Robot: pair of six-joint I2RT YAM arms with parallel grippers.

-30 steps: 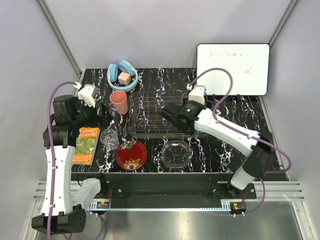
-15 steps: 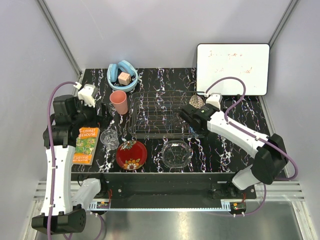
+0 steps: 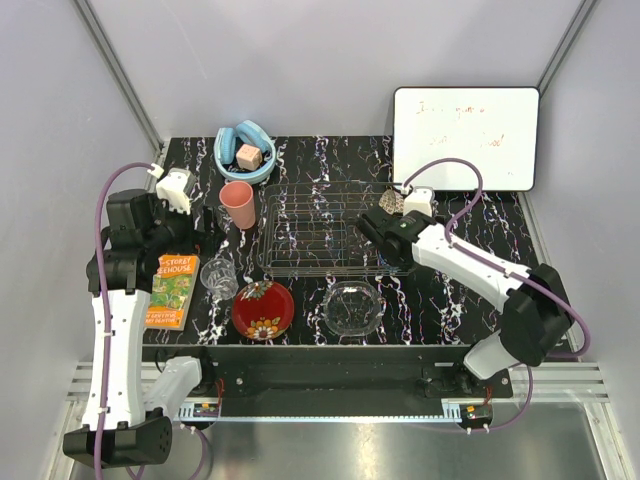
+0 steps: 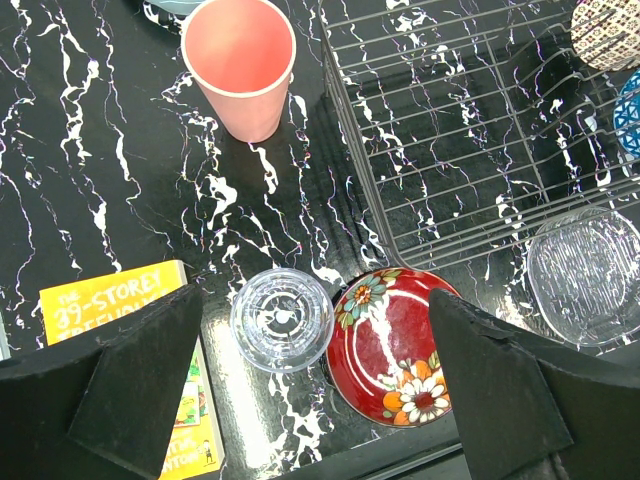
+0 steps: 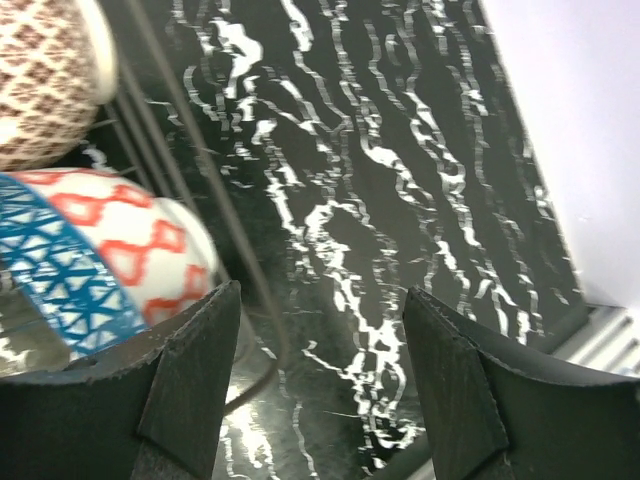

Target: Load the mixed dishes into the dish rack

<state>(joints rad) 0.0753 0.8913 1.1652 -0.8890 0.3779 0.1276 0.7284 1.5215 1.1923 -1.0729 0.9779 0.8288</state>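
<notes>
The silver wire dish rack (image 3: 310,228) stands mid-table. A pale patterned bowl (image 5: 45,80) and a blue patterned bowl (image 5: 90,250) rest on edge at its right end. My right gripper (image 5: 320,292) hangs open and empty just outside the rack wire (image 5: 215,210), over bare table. On the table lie the pink cup (image 4: 240,60), the glass tumbler (image 4: 282,320), the red floral bowl (image 4: 395,345) and the clear glass bowl (image 4: 585,275). My left gripper (image 4: 315,298) hovers wide open above the tumbler and red bowl, holding nothing.
A yellow book (image 3: 171,290) lies at the left front. The blue headphone-like ring with a wooden block (image 3: 245,152) sits at the back left. A whiteboard (image 3: 465,138) leans at the back right. The table's front edge runs just below the red bowl.
My right gripper has drawn back from over the rack's middle to its right end, uncovering the pale bowl there. The left arm has not moved.
</notes>
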